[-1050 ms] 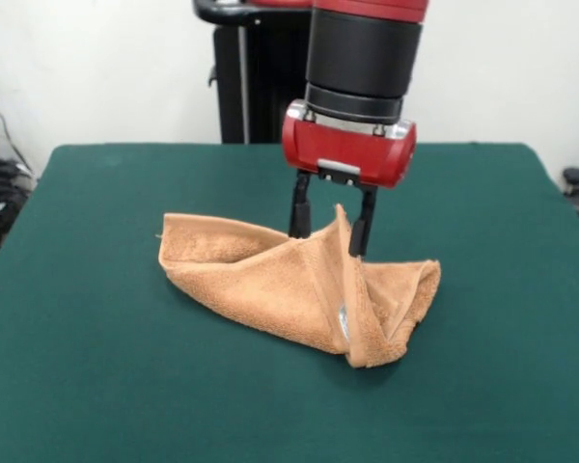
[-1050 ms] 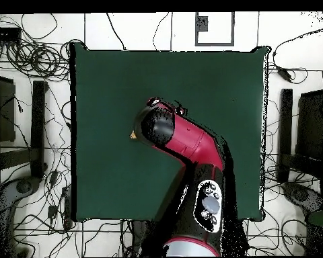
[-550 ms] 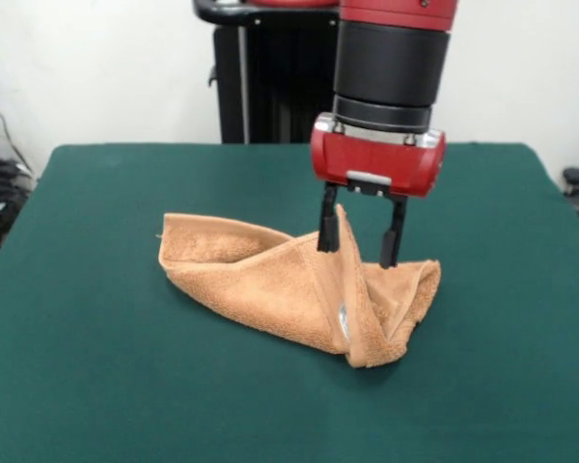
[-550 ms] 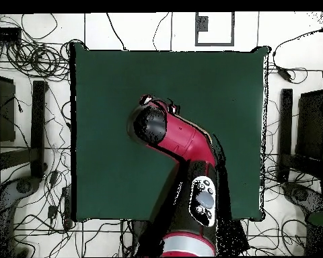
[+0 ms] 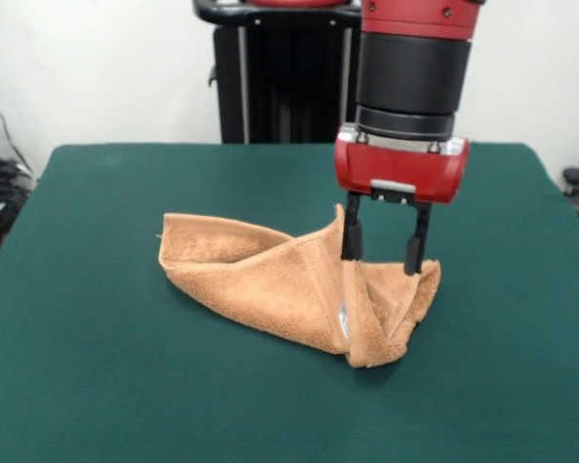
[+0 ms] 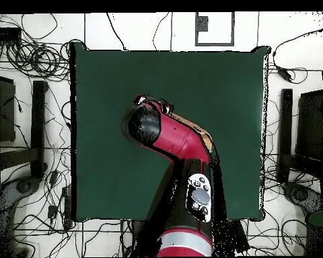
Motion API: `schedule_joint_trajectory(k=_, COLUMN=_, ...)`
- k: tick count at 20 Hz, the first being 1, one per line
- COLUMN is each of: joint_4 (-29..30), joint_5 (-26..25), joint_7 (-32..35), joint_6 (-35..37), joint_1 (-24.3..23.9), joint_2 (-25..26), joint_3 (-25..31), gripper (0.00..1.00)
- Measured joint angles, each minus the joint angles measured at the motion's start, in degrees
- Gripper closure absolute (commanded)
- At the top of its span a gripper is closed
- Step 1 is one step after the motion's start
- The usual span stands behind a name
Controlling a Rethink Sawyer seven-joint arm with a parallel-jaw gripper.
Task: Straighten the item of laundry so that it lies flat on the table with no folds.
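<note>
The item of laundry (image 5: pixel 270 280), an orange-tan terry towel, lies crumpled and folded over itself near the middle of the green table (image 5: pixel 87 386). One fold stands up in a peak and a small pale tag shows at the front fold. My gripper (image 5: pixel 380 262) hangs open over the towel's right part. One finger is just right of the peak and the other is above the towel's right edge, with nothing clamped between them. From overhead the arm (image 6: pixel 165 134) hides most of the towel (image 6: pixel 196 132); only a strip shows on the table (image 6: pixel 110 80).
The black pedestal (image 5: pixel 270 77) stands behind the table's far edge. In the overhead view, cables (image 6: pixel 29 60) and dark stands (image 6: pixel 38 121) surround the table on the floor. Green cloth stretches wide on all sides of the towel.
The gripper has moved to the right in the front view, from straddling the towel's peak to hanging just right of it, staying open. The towel has kept its shape.
</note>
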Motion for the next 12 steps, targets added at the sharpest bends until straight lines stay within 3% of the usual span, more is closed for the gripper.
schedule_joint_trajectory(k=12, joint_4=-0.03, joint_5=1.75, joint_7=0.74, joint_6=1.78, joint_1=8.32, joint_2=1.83, joint_3=-8.23, gripper=0.0)
